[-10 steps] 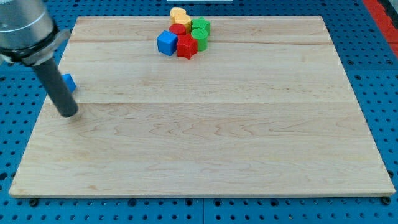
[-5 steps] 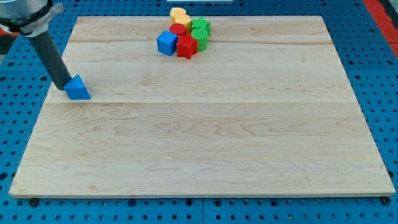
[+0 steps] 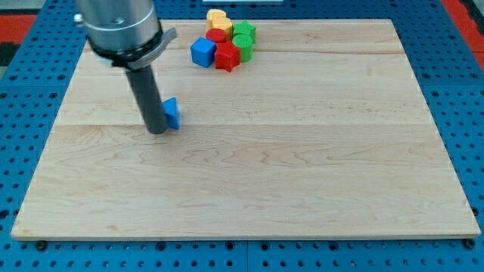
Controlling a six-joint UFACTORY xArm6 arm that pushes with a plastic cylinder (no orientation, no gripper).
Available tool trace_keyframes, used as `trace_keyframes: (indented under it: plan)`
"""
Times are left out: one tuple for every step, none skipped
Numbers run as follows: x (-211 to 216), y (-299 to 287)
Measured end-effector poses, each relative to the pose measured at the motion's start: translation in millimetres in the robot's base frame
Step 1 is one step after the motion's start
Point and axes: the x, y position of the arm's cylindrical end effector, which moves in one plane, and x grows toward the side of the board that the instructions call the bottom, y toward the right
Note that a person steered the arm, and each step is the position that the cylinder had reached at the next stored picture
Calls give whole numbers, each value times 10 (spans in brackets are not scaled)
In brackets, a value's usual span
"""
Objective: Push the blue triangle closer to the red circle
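Note:
The blue triangle [image 3: 172, 113] lies on the wooden board left of the middle, partly hidden behind my rod. My tip [image 3: 156, 130] rests on the board, touching the triangle's left side. The red circle [image 3: 217, 35] sits in a cluster at the view's top, well up and to the right of the triangle.
The cluster at the top holds a blue cube [image 3: 202, 52], two red blocks [image 3: 227, 57], two green blocks [image 3: 243, 32] [image 3: 242, 45] and two yellow blocks [image 3: 217, 16] [image 3: 222, 25]. The wooden board [image 3: 302, 151] lies on a blue pegboard.
My rod has swept to the right across the board. The blue triangle has slid right with it, from near the left edge to left of the middle.

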Motion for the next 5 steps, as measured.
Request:
trace_keyframes:
  plan:
    - [-29,373]
    - [-207,504]
    - [-380,-15]
    - [-65,-90]
    - [-264,-326]
